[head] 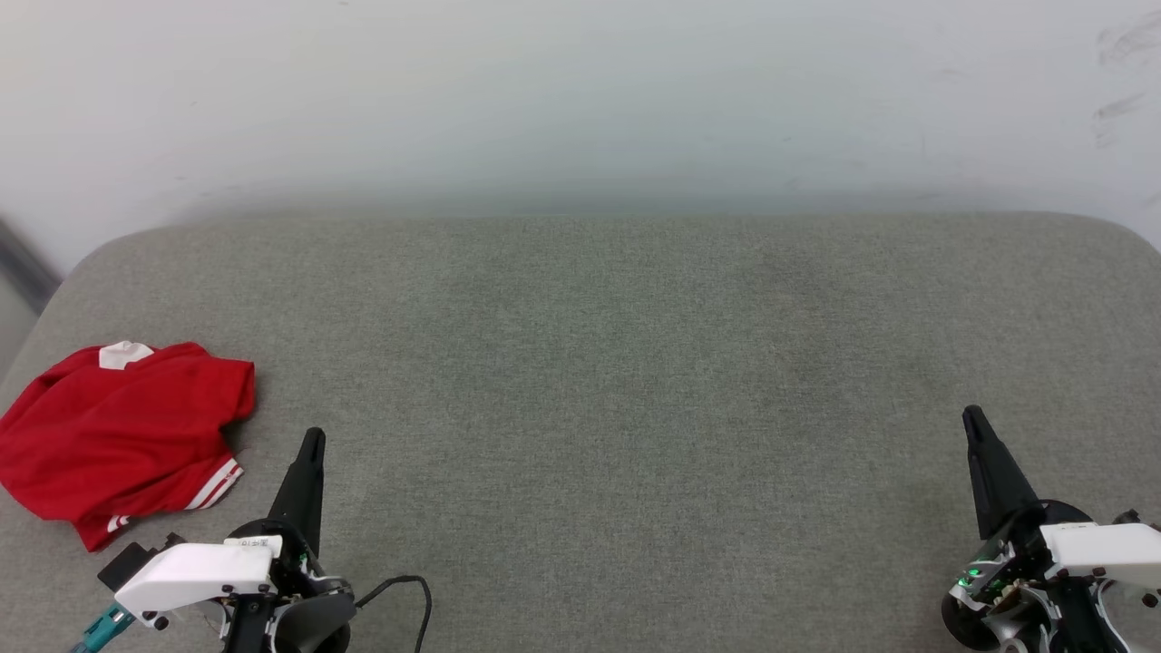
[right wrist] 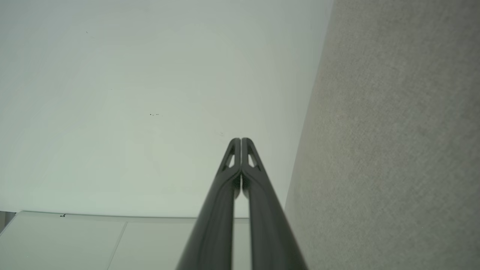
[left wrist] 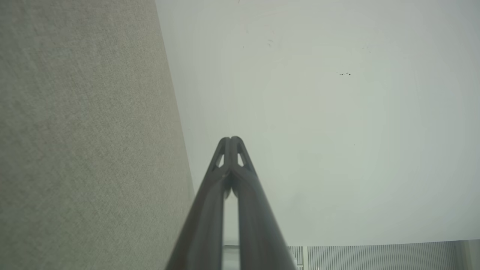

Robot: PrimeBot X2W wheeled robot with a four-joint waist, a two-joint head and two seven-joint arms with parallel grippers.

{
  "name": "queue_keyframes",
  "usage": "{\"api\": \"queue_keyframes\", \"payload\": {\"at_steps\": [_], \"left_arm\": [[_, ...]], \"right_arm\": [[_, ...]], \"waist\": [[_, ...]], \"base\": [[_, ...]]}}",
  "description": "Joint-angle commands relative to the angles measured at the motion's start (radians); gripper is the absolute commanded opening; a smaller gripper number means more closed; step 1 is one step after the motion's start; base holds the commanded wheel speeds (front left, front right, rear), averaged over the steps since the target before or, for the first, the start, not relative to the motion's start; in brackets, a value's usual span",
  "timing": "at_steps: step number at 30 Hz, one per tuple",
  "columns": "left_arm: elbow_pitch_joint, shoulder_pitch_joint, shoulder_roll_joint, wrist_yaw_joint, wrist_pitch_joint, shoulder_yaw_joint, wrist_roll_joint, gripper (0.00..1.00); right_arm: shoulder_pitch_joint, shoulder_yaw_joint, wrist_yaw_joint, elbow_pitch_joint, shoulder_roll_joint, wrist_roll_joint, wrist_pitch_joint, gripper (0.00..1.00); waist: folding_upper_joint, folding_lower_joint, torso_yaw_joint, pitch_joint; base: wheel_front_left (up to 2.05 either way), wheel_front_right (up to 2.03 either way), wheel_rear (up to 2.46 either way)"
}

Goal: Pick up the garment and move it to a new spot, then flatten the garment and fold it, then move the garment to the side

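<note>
- Red garment (head: 113, 435) is sitting crumpled at the far left of the grey cushion (head: 617, 381), near the edge.
- I'm seeing my left gripper (head: 312, 437) hovering just beside it, fingers pressed together, gripping nothing.
- My right gripper (head: 972, 417) is hanging well apart, also pinched closed and empty.

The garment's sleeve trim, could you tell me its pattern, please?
The sleeve trim of the garment is red-and-white striped; the head view shows it best.

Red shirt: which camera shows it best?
Head view: the whole crumpled shirt lies at the left on the grey cushion. Both wrist views face cushion and white wall instead.
</note>
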Motion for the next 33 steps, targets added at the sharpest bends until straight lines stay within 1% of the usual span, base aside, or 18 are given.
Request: {"api": "queue_keyframes", "payload": {"at_steps": [1, 23, 24, 26, 33], "left_arm": [[0.000, -0.006, -0.002, -0.004, 0.004, 0.001, 0.002, 0.00], [0.000, -0.006, -0.002, -0.004, 0.004, 0.001, 0.001, 0.00], [0.003, 0.001, 0.000, 0.000, -0.001, 0.000, 0.000, 1.00], [0.010, 0.006, -0.001, 0.001, -0.004, -0.005, -0.001, 1.00], [-0.018, 0.005, -0.001, 0.001, -0.039, -0.046, -0.005, 1.00]], "right_arm": [[-0.011, 0.001, 0.000, 0.001, 0.005, -0.005, 0.001, 0.00], [-0.011, 0.001, 0.000, 0.001, 0.005, -0.005, 0.001, 0.00], [0.002, 0.000, 0.000, 0.002, 0.000, 0.000, 0.000, 1.00], [0.010, 0.003, 0.000, 0.009, 0.000, -0.001, -0.002, 1.00], [0.023, 0.026, 0.000, -0.028, 0.000, -0.011, -0.029, 1.00]], "waist": [[0.0000, 0.0000, 0.000, 0.000], [0.0000, 0.0000, 0.000, 0.000], [0.0000, 0.0000, 0.000, 0.000], [0.0000, 0.0000, 0.000, 0.000], [0.0000, 0.0000, -0.001, -0.001]], "base": [[0.00, 0.00, 0.00], [0.00, 0.00, 0.00], [0.00, 0.00, 0.00], [0.00, 0.00, 0.00], [0.00, 0.00, 0.00]]}}
